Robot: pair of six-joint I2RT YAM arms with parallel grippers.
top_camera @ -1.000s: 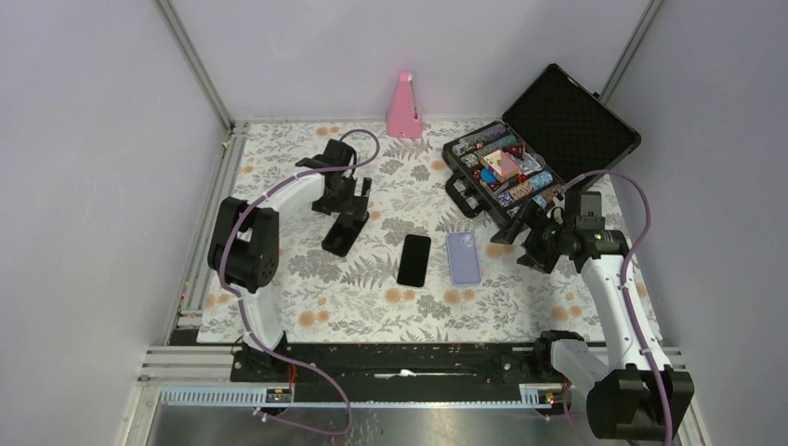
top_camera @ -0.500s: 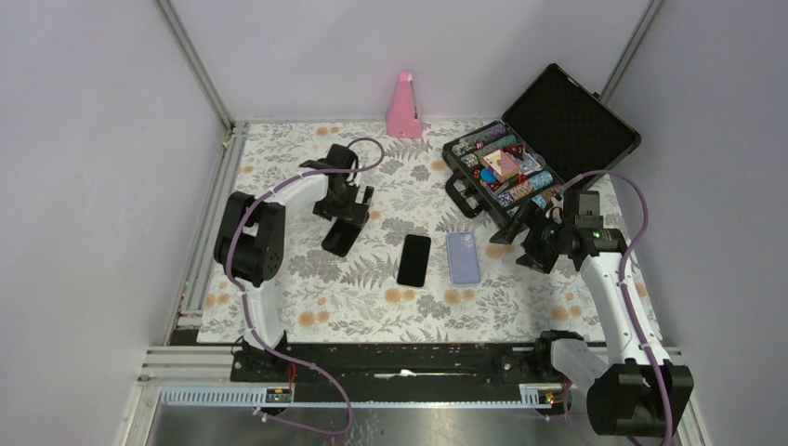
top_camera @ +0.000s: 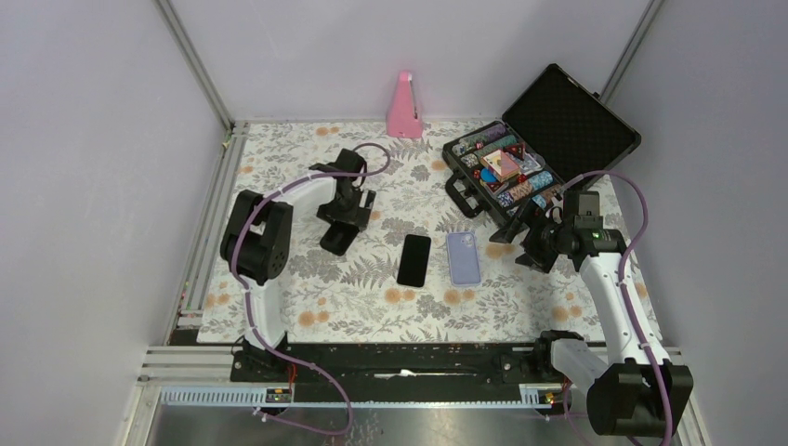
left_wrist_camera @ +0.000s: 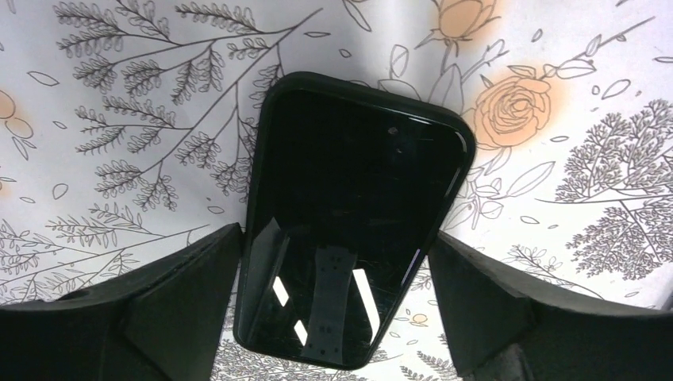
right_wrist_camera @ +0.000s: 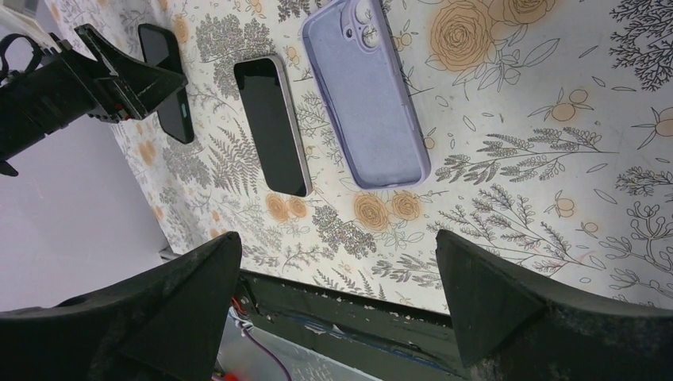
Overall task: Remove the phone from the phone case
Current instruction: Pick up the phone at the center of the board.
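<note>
Setting: a floral cloth [top_camera: 372, 297] covers the table, with one arm at each side.
Phone: the phone [left_wrist_camera: 353, 175] lies flat on the cloth at the left, glossy dark face up, seated in a black case [left_wrist_camera: 467, 141] whose rim frames it.
Left gripper: the left gripper [left_wrist_camera: 333, 242] hangs straight over the phone's far half, claw spread. One finger [left_wrist_camera: 182, 294] stands just outside each long edge. Whether they touch the case cannot be told.
Right gripper: the right gripper [right_wrist_camera: 337, 236] hovers at the right side of the cloth, claw spread wide and holding nothing.
Second phone: a second phone [top_camera: 413, 260] lies flat mid-cloth, dark screen up.
Lilac case: a lilac case [top_camera: 463, 257] lies just right of the second phone, parallel to it, not touching.
Chip box: an open black chip box [top_camera: 581, 116] sits at the far right, its lid raised.
Metronome: a pink metronome [top_camera: 404, 107] stands upright at the far edge.
</note>
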